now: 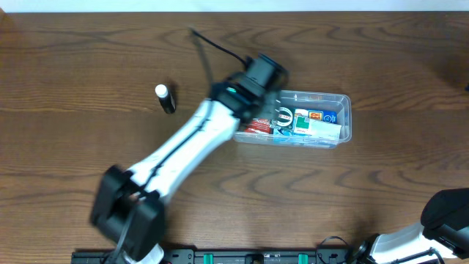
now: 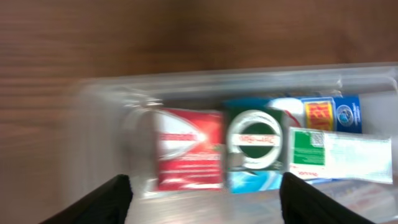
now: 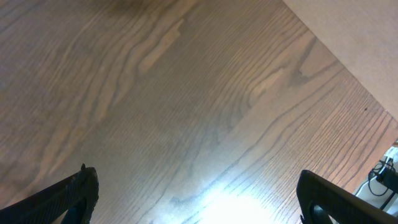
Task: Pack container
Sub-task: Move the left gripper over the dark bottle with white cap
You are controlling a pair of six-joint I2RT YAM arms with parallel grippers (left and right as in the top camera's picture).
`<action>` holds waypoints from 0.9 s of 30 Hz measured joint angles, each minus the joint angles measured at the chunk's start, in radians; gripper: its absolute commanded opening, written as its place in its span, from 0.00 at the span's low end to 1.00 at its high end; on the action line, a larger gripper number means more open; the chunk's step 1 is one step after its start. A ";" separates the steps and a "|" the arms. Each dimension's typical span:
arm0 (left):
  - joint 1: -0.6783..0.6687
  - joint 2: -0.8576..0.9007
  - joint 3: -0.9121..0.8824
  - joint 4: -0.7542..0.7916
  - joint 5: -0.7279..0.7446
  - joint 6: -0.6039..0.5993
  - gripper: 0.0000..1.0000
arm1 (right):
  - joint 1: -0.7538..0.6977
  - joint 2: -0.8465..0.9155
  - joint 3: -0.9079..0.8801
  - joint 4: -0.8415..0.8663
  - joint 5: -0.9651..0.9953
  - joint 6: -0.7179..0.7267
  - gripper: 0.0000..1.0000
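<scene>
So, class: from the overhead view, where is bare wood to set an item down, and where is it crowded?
Free: the table left of the white-capped tube; the wood right of the container; the front middle between the left arm and right arm. Crowded: the container, mostly filled with boxes, with the left arm over it.

Clear container (image 1: 347,117), red-and-white box (image 2: 189,149), green box (image 2: 254,142), blue-and-yellow box (image 2: 329,113), brown wood-grain table (image 1: 73,59), black white-capped tube (image 1: 166,100)
</scene>
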 measured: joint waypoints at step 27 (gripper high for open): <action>0.507 -0.122 0.003 -0.093 -0.024 0.265 0.98 | 0.000 0.000 0.000 0.000 0.000 0.000 0.99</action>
